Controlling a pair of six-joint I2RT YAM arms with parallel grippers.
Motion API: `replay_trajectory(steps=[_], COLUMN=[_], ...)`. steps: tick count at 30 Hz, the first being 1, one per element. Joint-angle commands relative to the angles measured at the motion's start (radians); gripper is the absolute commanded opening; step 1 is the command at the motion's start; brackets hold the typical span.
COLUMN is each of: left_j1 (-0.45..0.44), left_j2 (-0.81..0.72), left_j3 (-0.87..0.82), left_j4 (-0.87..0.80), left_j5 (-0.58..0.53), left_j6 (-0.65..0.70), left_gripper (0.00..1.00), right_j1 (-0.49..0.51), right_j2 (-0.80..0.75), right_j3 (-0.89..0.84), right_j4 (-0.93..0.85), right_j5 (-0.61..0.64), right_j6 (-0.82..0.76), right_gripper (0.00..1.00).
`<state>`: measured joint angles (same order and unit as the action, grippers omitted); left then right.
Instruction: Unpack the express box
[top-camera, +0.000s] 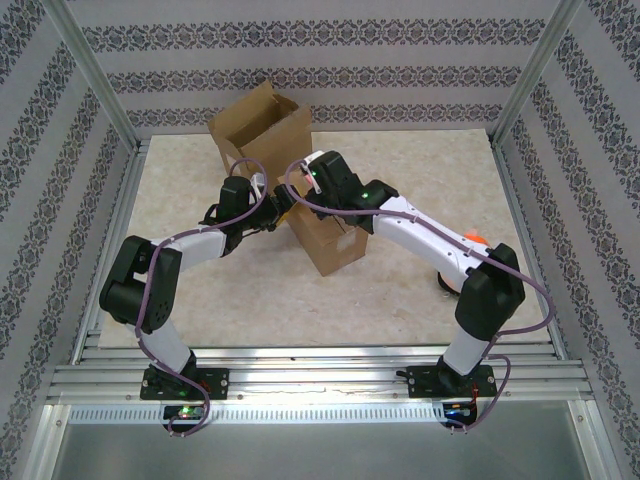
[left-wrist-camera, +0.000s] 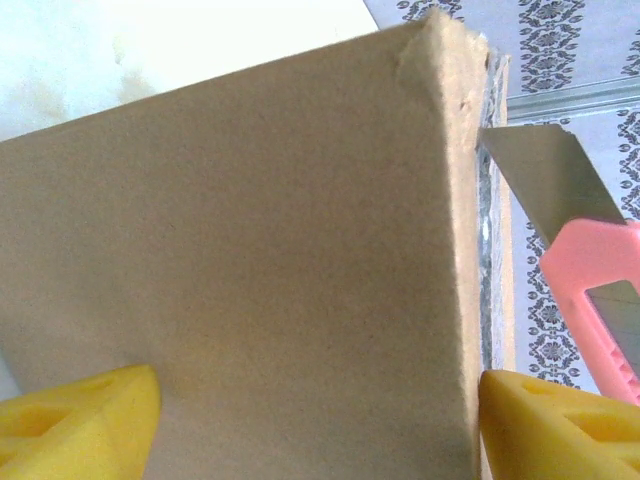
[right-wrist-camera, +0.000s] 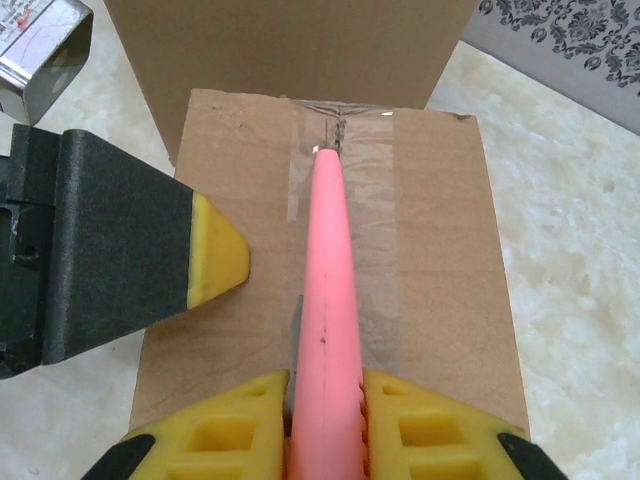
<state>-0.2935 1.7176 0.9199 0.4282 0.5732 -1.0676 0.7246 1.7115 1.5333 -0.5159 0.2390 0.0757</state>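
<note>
Marbled table (top-camera: 400, 290): sealed box (top-camera: 330, 250), open box (top-camera: 270, 130)

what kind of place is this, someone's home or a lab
Most likely a lab robot cell, not a home: aluminium posts frame wallpaper-patterned panels, and two robot arms are bolted to rails at the near edge of the table.

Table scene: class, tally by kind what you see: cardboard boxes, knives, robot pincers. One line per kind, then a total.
Cardboard boxes: 2, the open box and the taped box.
Knives: 1, the pink knife.
Pincers: 2, the left pincer astride the taped box, the right pincer shut on the pink knife.
Total: 5.
</note>
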Motion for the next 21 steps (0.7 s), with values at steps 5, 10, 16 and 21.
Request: replay_trajectory(steps=[5,10,16,21], left_j1=[0.001,0.002,0.001,0.002], left_j2=[0.040,0.044,0.045,0.046], left_j3=[-0.026,-0.023,-0.024,-0.023], left_j4=[-0.043,-0.043,-0.040,-0.039], left_j5=[-0.048,-0.049,-0.049,-0.048], left_j6=[0.011,0.009,0.010,0.008], left_gripper=[0.81,0.81,0.81,0.81], right_j1=[0.012,0.011,0.014,0.013], right_j2=[-0.038,-0.056,-0.080,-0.099], right_j3=[-0.055,-0.076,-0.097,-0.111], right_j4=[-0.139,-0.142,-0.146,-0.157], right_j5=[0.015,0.011,0.009,0.013], right_j6=[0.025,0.040,0.052,0.056], right_gripper=[0.00,0.00,0.00,0.00])
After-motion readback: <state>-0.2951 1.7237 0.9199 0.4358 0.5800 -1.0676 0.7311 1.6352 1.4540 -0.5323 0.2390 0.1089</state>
